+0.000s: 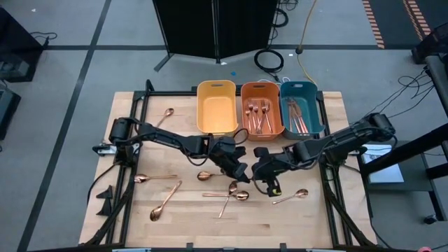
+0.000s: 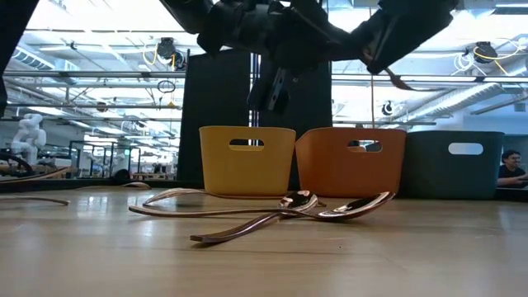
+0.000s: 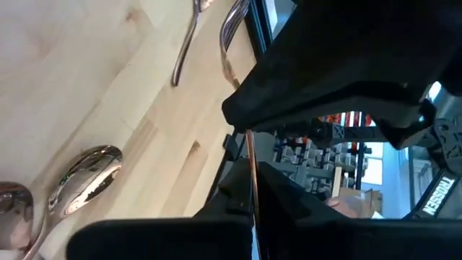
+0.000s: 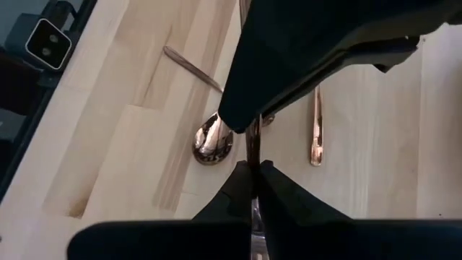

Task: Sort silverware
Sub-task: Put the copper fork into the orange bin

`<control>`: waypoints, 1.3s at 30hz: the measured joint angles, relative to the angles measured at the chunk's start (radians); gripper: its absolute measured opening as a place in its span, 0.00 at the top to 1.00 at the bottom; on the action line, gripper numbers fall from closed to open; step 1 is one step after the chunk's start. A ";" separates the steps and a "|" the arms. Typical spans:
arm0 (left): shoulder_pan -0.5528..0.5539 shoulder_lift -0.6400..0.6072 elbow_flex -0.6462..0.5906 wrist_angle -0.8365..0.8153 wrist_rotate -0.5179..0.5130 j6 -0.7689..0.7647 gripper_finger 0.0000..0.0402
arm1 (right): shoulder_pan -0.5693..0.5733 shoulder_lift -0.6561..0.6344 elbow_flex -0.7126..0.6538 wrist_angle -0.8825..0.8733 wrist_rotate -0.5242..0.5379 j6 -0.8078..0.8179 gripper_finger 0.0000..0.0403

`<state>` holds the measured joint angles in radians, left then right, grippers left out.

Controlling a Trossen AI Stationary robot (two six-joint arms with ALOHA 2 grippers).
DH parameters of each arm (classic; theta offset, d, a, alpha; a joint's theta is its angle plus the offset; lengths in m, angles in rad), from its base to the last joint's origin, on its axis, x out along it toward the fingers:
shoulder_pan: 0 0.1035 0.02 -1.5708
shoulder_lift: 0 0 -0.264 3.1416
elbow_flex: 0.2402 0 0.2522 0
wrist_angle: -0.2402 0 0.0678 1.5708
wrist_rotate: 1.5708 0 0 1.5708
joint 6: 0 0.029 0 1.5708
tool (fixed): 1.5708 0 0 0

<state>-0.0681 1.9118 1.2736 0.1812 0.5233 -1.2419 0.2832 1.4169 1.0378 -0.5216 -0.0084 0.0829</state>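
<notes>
Risk: a tug-of-war or a drop above the middle of the table (image 1: 126,105), with left gripper (image 1: 236,170) and right gripper (image 1: 266,173) crowded close together, fingers of each pinched fully together on a copper handle (image 3: 251,170) seen edge-on. Same thin copper handle (image 4: 253,141) between the right fingers; one shared piece or two, impossible to tell. If shared, likely twisting or slipping on any uneven pull, given so narrow and smooth a grip. Further hazard: knocking the loose spoons (image 1: 234,193) lying just below, toward the table's near edge.

Silverware (image 1: 260,115): slender, shiny, rose-copper. Forks gathered in the orange bin (image 1: 276,89), knives in the teal bin (image 1: 315,91), nothing visible in the yellow bin (image 1: 215,85), all three along the far edge. Spoons scattered: one near the far left corner (image 1: 168,113), several toward the near edge (image 1: 165,201), one near the right side (image 1: 299,194). Overlapping bowls and handles in the low view (image 2: 305,205).
</notes>
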 joint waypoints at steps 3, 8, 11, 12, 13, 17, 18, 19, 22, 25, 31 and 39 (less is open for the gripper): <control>-0.002 0.000 0.000 -0.001 0.000 0.029 0.99 | -0.007 0.005 0.033 -0.041 -0.004 -0.001 1.00; -0.002 -0.003 0.002 0.004 -0.010 0.053 0.99 | -0.007 0.005 0.070 -0.091 -0.006 -0.001 0.96; 0.008 -0.002 0.002 0.000 -0.038 0.062 1.00 | -0.010 0.001 0.089 -0.107 -0.003 -0.005 0.88; 0.012 -0.001 0.002 -0.002 -0.046 0.072 1.00 | -0.010 -0.001 0.098 -0.119 0.002 -0.005 0.84; 0.017 0.000 0.002 -0.001 -0.052 0.080 1.00 | -0.011 -0.002 0.107 -0.145 0.003 -0.006 0.80; 0.046 0.000 0.002 0.011 -0.080 0.121 1.00 | -0.017 0.000 0.180 -0.283 -0.005 -0.005 0.66; 0.054 0.000 0.002 0.014 -0.098 0.126 1.00 | -0.022 -0.001 0.209 -0.337 -0.002 0.011 0.64; 0.065 0.000 0.002 0.022 -0.113 0.131 1.00 | -0.024 -0.001 0.239 -0.394 0.017 0.042 0.62; 0.101 0.000 0.002 0.099 -0.141 0.133 1.00 | -0.028 -0.001 0.341 -0.605 0.097 0.162 0.59; 0.141 0.000 0.002 0.196 -0.162 0.134 1.00 | -0.027 -0.004 0.442 -0.783 0.126 0.260 0.59; 0.268 0.000 0.005 0.198 -0.362 0.123 1.00 | -0.005 -0.073 0.543 -0.916 0.194 0.445 0.62; 0.346 0.059 0.168 0.081 -0.634 0.080 1.00 | 0.013 -0.186 0.545 -0.905 0.351 0.657 0.63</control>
<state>0.2779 1.9709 1.4418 0.2620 -0.1102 -1.1620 0.2958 1.2307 1.5829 -1.4265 0.3421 0.7397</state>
